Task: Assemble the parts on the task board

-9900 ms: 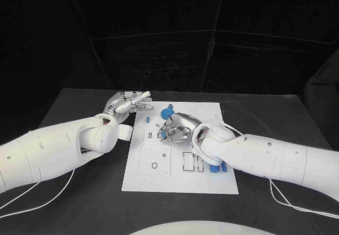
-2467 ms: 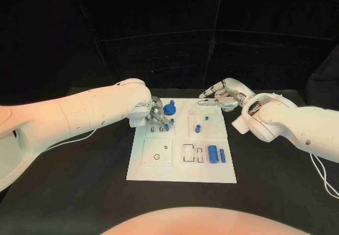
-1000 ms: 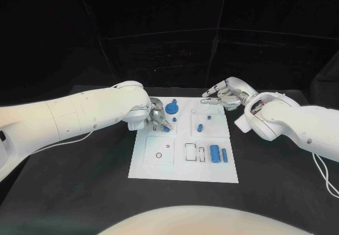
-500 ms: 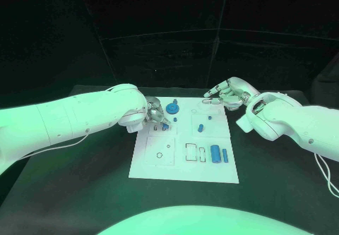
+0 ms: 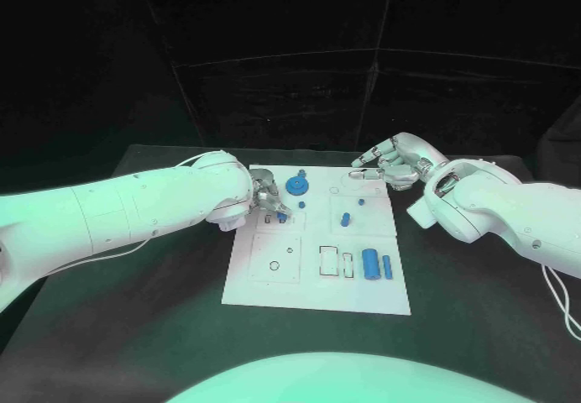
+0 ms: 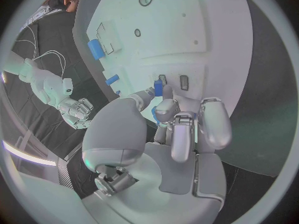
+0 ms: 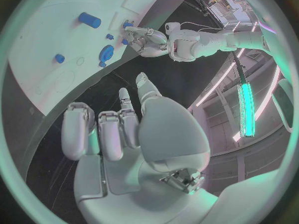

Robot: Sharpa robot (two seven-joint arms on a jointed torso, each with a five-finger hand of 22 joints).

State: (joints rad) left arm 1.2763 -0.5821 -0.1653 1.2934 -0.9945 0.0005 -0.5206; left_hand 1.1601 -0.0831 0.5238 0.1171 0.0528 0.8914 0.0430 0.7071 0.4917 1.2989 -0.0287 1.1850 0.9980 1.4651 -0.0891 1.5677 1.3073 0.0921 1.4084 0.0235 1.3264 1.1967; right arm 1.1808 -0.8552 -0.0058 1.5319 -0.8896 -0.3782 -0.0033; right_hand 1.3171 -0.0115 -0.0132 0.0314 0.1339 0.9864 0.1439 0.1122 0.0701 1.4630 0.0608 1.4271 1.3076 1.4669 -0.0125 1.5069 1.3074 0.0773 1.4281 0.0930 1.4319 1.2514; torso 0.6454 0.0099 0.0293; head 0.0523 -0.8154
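Observation:
The white task board [image 5: 317, 252] lies in the middle of the table. My left hand [image 5: 266, 200] is over its far left part and pinches a small blue peg [image 5: 281, 217] [image 6: 157, 88] just above two small slots [image 6: 182, 82]. A blue gear [image 5: 300, 185] [image 7: 107, 51] stands beside that hand. A short blue piece [image 5: 345, 220] lies mid-board, and a thick blue cylinder [image 5: 368, 261] [image 6: 95, 49] with a thin blue pin [image 5: 386, 267] lies at the near right. My right hand [image 5: 385, 164] [image 7: 124, 129] hovers off the board's far right corner, fingers apart and holding nothing.
The black table [image 5: 133, 302] surrounds the board, with free room at its near side and on both flanks. A flat inset plate [image 5: 277, 253] with a small ring sits in the board's near left part.
Ten seconds ago my right hand was over the board's middle and my left beyond its far left. Now the right is withdrawn and the left holds the peg over the board, barely moving lately.

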